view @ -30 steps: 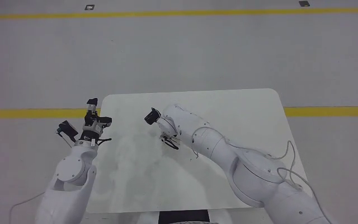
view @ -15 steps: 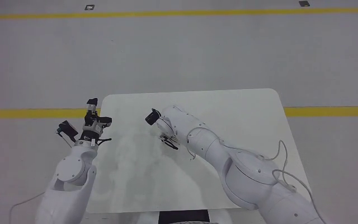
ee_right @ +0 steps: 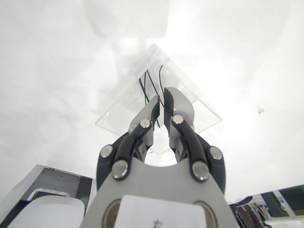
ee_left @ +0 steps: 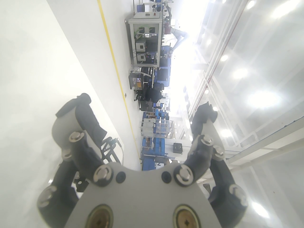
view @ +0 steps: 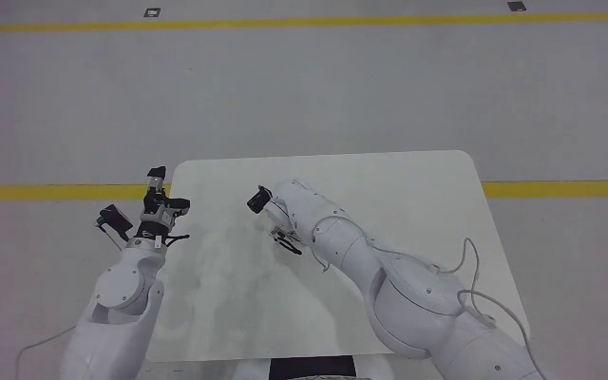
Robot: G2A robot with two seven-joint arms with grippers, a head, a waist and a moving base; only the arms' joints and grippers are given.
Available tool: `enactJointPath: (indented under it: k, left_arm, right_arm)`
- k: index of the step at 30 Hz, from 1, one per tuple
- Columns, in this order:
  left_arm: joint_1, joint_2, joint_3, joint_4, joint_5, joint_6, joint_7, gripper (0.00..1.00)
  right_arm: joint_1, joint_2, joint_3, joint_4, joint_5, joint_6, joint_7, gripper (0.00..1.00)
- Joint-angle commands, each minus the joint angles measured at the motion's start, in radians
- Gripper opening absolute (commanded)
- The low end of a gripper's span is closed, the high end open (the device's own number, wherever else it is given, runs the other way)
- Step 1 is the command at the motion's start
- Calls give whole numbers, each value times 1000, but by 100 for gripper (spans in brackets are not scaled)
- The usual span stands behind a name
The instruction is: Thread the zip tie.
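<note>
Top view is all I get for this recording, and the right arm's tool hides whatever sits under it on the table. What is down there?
Observer: A clear plastic holder stands on the table, directly below the right tool.
Operator: Is anything in it?
Observer: Thin black zip ties stand in it. I count four strands, reaching up toward the tool's tip.
Operator: And the left tool, is it carrying anything?
Observer: No. The left tool is wide open and empty.
</note>
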State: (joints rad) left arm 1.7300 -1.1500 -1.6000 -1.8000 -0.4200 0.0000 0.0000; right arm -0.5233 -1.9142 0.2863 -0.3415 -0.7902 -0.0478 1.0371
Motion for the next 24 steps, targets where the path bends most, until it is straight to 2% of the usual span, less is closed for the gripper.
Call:
enactJointPath:
  k: [1,24]
  left_arm:
    - [0,0,0,0,0,0,0,100]
    - [0,0,0,0,0,0,0,100]
  right_arm:
    - [1,-6,3,12,-1,-4,-2,7]
    - [13,-54,29,103,-36,-19,-20,12]
